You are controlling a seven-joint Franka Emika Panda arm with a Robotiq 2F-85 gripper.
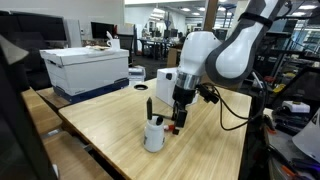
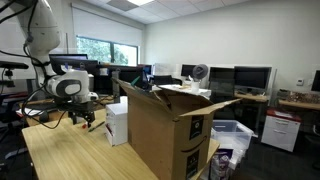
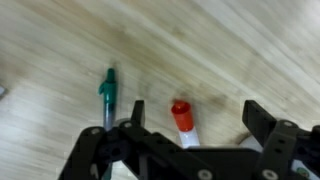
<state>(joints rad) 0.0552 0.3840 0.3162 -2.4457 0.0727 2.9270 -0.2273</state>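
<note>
In the wrist view my gripper [image 3: 196, 115] comes in from the bottom and stands open, its dark fingers [image 3: 257, 118] wide apart. Between them, nearer the left finger and touching neither, is a white marker with a red cap [image 3: 181, 117]. A green pen [image 3: 107, 90] shows left of the jaws over the wooden tabletop [image 3: 230, 50]. In an exterior view the gripper [image 1: 178, 121] hangs low over the table just right of a white cup [image 1: 154, 137] with a dark pen [image 1: 150, 107] standing in it. The gripper [image 2: 86, 119] is small in the other exterior view.
A white box on a blue base [image 1: 85, 68] and a small white box [image 1: 165, 75] sit at the table's far side. A large open cardboard box [image 2: 170, 135] and a white carton [image 2: 117, 122] stand on the table. Cables [image 1: 235, 105] hang from the arm.
</note>
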